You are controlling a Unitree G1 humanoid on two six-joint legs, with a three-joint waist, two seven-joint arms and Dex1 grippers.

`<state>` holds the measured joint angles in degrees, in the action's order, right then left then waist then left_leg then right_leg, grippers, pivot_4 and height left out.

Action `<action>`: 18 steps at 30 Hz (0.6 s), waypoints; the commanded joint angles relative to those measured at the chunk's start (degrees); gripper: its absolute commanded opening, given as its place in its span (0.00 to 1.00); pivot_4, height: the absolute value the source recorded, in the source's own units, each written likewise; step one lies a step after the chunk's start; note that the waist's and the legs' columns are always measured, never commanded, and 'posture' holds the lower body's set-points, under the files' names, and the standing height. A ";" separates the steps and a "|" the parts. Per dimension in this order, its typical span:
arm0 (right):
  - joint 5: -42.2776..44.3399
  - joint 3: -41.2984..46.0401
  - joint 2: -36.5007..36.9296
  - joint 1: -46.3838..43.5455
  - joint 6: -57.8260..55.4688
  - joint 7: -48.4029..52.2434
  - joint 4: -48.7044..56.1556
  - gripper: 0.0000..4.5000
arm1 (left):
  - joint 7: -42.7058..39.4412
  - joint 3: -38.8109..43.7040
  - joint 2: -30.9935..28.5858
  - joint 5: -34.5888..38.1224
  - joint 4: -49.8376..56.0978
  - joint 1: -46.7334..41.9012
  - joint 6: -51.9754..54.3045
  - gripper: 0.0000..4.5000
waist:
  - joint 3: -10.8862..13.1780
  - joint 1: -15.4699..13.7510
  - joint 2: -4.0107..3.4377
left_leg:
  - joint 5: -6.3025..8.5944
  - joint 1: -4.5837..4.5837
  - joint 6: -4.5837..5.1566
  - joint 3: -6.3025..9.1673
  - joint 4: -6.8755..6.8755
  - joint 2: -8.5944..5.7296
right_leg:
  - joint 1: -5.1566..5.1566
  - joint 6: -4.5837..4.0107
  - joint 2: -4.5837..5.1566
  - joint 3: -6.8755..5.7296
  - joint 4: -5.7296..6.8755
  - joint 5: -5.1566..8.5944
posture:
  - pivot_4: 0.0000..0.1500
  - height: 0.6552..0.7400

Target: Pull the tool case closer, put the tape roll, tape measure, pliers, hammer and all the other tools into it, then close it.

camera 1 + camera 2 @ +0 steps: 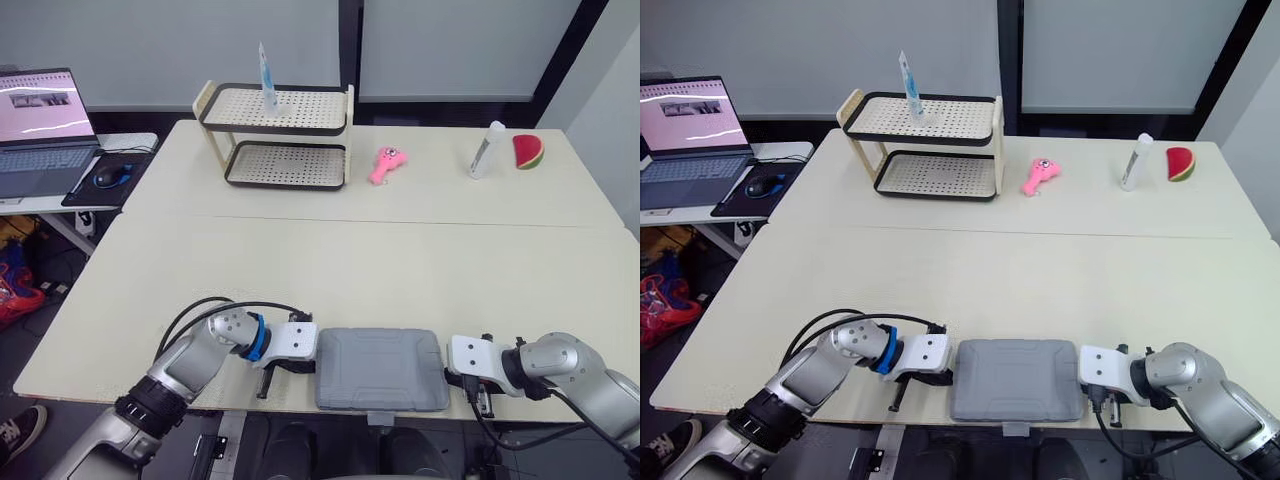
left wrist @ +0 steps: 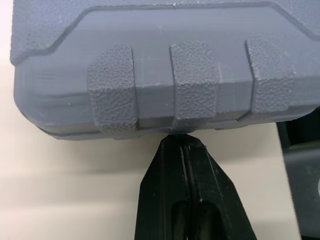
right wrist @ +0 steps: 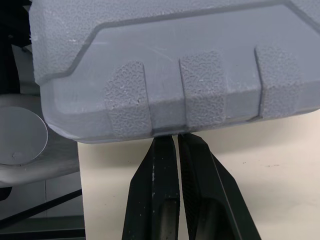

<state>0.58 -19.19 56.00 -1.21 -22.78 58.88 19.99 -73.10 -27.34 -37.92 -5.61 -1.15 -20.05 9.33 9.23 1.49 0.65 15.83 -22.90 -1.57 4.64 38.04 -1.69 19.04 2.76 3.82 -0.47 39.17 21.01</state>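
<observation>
A grey tool case (image 1: pixel 380 367) lies shut and flat at the table's front edge, its latch hanging slightly over the rim. My left gripper (image 1: pixel 310 364) is against the case's left side; in the left wrist view its fingers (image 2: pixel 170 165) are shut, with the tips touching the ribbed side of the case (image 2: pixel 175 85) low down. My right gripper (image 1: pixel 448 378) meets the opposite side. In the right wrist view its fingers (image 3: pixel 160 170) are pressed almost together, their tips just under the case's side wall (image 3: pixel 190 90). Neither gripper holds anything.
At the back of the table stand a two-tier rack (image 1: pixel 285 125) with a blue-and-white packet (image 1: pixel 267 80) on top, a pink toy (image 1: pixel 386 165), a white bottle (image 1: pixel 487 150) and a watermelon-slice toy (image 1: pixel 528 152). A laptop (image 1: pixel 40 130) and a mouse (image 1: pixel 110 175) sit on a side desk to the left.
</observation>
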 commanded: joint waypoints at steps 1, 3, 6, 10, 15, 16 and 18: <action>0.63 1.61 -1.22 -0.92 0.83 -0.01 1.38 0.04 | 0.79 -0.57 1.71 -0.10 -0.54 -1.64 -2.81 0.00 | 0.00 0.00 0.00 | -0.02 0.00 -0.03 0.00 0.01 0.00 | 0.00 0.00 0.00 -0.01 0.00 0.00 | 1.00 1.00; 0.77 1.73 -1.77 -1.17 0.97 -0.15 0.99 0.04 | 0.15 -0.64 1.74 -0.11 -0.86 -1.82 -3.26 0.00 | 0.00 0.02 0.00 | -0.09 0.00 -0.17 -0.01 0.01 0.00 | 0.00 0.00 0.01 0.00 0.00 0.00 | 1.00 1.00; 0.56 1.86 -2.47 -1.53 1.08 -0.37 0.48 0.04 | -0.57 -0.85 1.63 -0.19 -0.99 -1.85 -3.61 0.00 | 0.00 0.02 0.00 | -0.11 0.00 -0.19 -0.01 0.01 0.00 | 0.00 0.00 0.01 0.01 0.01 0.00 | 1.00 1.00; -0.02 2.23 -2.99 -2.07 1.56 -0.59 -0.12 0.04 | -0.89 -0.88 1.63 -0.33 -0.75 -1.58 -3.66 0.00 | 0.00 0.03 0.00 | -0.11 0.01 -0.20 0.00 0.01 0.00 | 0.00 0.00 0.00 0.00 0.01 0.00 | 1.00 1.00; -0.07 2.75 -2.82 -2.28 1.78 -0.32 -0.55 0.04 | -1.29 -1.16 2.38 -0.26 -0.80 -1.77 -3.35 0.00 | 0.00 0.03 0.00 | -0.12 0.00 -0.21 0.00 0.01 0.00 | 0.00 0.00 0.00 0.00 0.02 0.00 | 1.00 1.00; -0.14 2.86 -2.75 -2.22 1.87 -0.26 -0.67 0.04 | -1.53 -1.32 2.48 -0.26 -0.65 -1.73 -3.30 0.00 | 0.00 0.03 0.00 | -0.12 0.00 -0.21 0.00 0.01 0.00 | 0.00 0.00 0.00 0.00 0.02 0.00 | 1.00 1.00; -0.22 3.02 -2.39 -1.87 1.90 0.22 -0.67 0.04 | -1.65 -1.68 2.79 -0.59 -0.55 -1.59 -3.60 0.00 | 0.00 0.03 0.00 | -0.12 0.00 -0.21 -0.01 0.01 -0.01 | 0.00 0.00 0.01 0.00 0.02 0.00 | 1.00 1.00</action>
<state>-0.55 -17.46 53.80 -2.64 -22.72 58.70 17.32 -74.47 -27.36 -36.59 -6.87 -3.28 -21.51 6.91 9.23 1.52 0.65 15.71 -22.90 -1.78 4.64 38.06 -1.70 19.04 2.76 3.83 -0.47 39.19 21.00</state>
